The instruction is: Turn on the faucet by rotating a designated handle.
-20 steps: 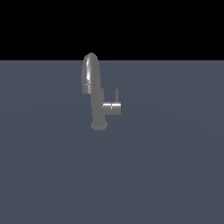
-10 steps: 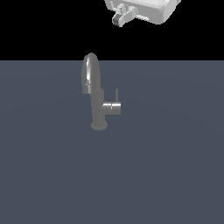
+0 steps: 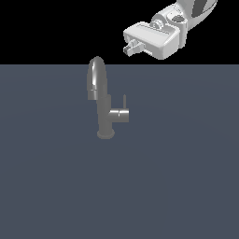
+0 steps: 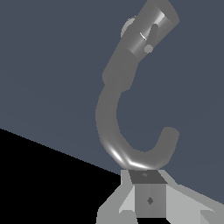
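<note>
The faucet stands upright on the dark grey floor, its arched spout curving up from the body. The handle is a thin pin standing up from the side stub on the exterior view's right. My gripper hangs in the air above and to the right of the faucet, touching nothing. Its fingers are shut together and hold nothing. In the wrist view the gripper sits just over the spout's arch, with the handle farther off.
The flat dark grey floor stretches all around the faucet. A black background lies behind its far edge. Nothing else stands here.
My gripper has come into view from the upper right and moved down and left toward the faucet. The faucet and its handle have not moved.
</note>
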Controlling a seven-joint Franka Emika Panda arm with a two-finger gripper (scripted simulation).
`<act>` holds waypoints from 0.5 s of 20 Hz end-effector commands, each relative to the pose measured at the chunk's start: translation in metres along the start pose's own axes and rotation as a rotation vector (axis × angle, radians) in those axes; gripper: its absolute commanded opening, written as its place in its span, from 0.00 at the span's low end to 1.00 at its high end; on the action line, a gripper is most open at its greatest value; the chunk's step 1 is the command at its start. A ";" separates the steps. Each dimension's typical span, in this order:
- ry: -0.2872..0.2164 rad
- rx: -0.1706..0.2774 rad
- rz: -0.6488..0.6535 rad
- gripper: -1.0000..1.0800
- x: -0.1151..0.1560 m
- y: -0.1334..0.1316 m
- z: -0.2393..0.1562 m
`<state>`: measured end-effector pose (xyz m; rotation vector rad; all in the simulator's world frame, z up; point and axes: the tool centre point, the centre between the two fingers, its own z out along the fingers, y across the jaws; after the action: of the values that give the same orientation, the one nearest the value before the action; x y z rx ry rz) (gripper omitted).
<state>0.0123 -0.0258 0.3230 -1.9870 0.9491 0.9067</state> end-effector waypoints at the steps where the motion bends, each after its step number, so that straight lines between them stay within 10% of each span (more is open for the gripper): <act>1: -0.052 0.052 0.052 0.00 0.020 -0.003 0.003; 10: -0.243 0.244 0.248 0.00 0.095 -0.006 0.027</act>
<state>0.0507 -0.0307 0.2458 -1.5993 1.1019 1.0634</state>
